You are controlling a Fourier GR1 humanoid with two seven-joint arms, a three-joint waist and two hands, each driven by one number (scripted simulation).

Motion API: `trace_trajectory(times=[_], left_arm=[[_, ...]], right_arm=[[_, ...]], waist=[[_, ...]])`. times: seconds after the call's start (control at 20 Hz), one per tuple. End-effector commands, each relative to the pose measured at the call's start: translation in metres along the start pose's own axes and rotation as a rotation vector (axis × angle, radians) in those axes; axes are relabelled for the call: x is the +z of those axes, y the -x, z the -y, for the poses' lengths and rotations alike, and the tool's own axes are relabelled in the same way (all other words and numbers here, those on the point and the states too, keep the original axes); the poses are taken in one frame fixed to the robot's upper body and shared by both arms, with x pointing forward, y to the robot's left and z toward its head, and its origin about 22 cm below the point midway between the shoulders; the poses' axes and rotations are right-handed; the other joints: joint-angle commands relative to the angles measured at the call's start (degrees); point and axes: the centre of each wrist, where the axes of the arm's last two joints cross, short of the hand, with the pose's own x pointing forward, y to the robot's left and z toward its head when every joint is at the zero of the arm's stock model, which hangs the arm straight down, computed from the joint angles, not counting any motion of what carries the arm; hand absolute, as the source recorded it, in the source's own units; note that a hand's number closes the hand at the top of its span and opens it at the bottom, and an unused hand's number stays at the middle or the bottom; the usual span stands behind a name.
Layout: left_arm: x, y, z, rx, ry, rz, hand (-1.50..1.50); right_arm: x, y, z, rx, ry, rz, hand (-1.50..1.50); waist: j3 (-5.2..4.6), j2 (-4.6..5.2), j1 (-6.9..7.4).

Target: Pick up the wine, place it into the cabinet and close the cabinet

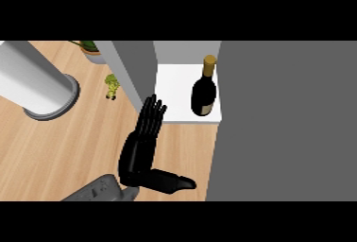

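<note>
Filling the right half of the head view, a broad grey panel (pixel 286 123) runs from top to bottom and borders the open cabinet (pixel 174 75), whose white floor shows between it and a narrower grey panel (pixel 134 71) on the left. The light wooden surface (pixel 63 151) takes up the lower left. A large pale cylinder (pixel 38 80) on a round base stands on it near the left edge.

The left robot hand (pixel 143 137) comes up from a grey forearm (pixel 97 191) at the lower edge. Its black fingers are straight and close together, clamped on nothing. Their tips reach the lower end of the narrower grey panel, and the thumb sticks out to the right.

The wine (pixel 203 92) sits on the white cabinet floor, close to the broad grey panel and apart from the hand. Its long axis runs up and down the view, with the neck toward the top edge and the base toward the front lip of the floor. The glass is dark, the cap is gold foil, and a cream label wraps the lower body.

A potted plant (pixel 90 49) shows at the top, with a small yellow-green object (pixel 111 86) below it, beside the cylinder.
</note>
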Motion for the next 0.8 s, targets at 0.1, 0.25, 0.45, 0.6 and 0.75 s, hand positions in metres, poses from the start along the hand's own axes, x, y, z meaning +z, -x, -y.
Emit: trace_trajectory(times=[0.1, 0.25, 0.45, 0.6, 0.75], left_arm=[[0.031, -0.043, -0.012, 0.036, 0.073, -0.003, 1.5], [0.054, -0.058, -0.045, 0.034, 0.084, -0.016, 1.5], [0.063, -0.067, -0.063, 0.036, 0.071, 0.003, 1.5], [0.082, -0.093, -0.065, 0.028, 0.047, -0.013, 1.5], [0.088, -0.102, -0.09, 0.001, 0.043, -0.021, 1.5]], right_arm=[[0.016, -0.009, -0.009, 0.057, -0.169, 0.014, 1.5], [0.011, -0.008, -0.006, 0.042, -0.227, -0.005, 1.5], [0.025, -0.014, -0.028, -0.062, -0.338, -0.022, 1.5], [0.028, -0.011, -0.035, -0.088, -0.362, 0.001, 1.5], [0.024, -0.023, -0.058, -0.111, -0.426, 0.012, 1.5]], waist=[[-0.01, -0.14, -0.06], [-0.05, -0.05, 0.3], [-0.1, -0.13, -0.11], [0.0, -0.28, 0.22], [-0.14, -0.3, 0.47]])
